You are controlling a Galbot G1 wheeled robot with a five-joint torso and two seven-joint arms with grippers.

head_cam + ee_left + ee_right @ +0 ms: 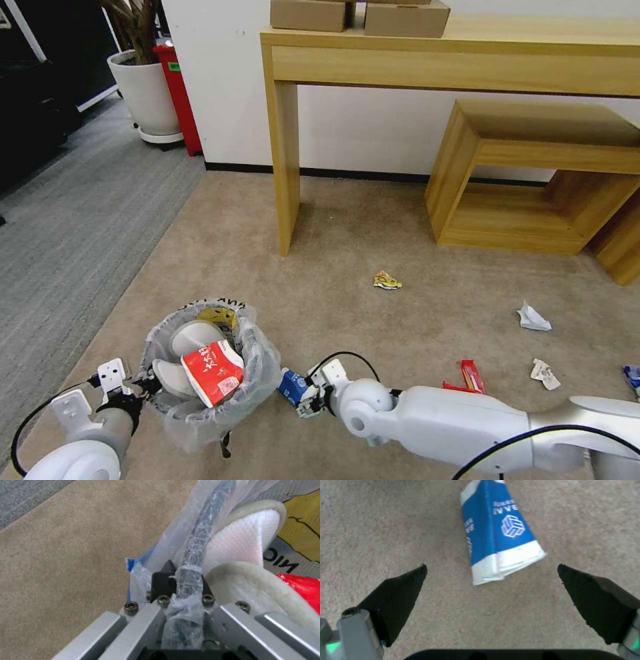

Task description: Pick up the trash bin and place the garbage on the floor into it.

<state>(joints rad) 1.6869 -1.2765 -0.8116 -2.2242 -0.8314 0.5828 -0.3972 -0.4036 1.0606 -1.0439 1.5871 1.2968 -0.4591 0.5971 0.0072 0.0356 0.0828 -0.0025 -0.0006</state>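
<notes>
The left gripper [143, 387] is clamping the near rim of the trash bin [200, 413], its jaws pinching the bag-wrapped edge [196, 555]; the bin is sitting on the beige carpet [320, 280] near the seam with the grey floor [73, 227]. Inside it, two white slippers [190, 340] and a crushed red-white cup [213, 373] are lying. The right gripper [308, 395] is hovering low just beside the bin's right side, jaws spread wide, with the crushed blue-white cup [500, 532] lying on the carpet between and just beyond the fingertips [416, 573]. Open carpet is stretching ahead toward the wooden table [287, 133], with a yellow wrapper [387, 281], a red wrapper [470, 377] and crumpled papers [533, 317] lying scattered well apart.
</notes>
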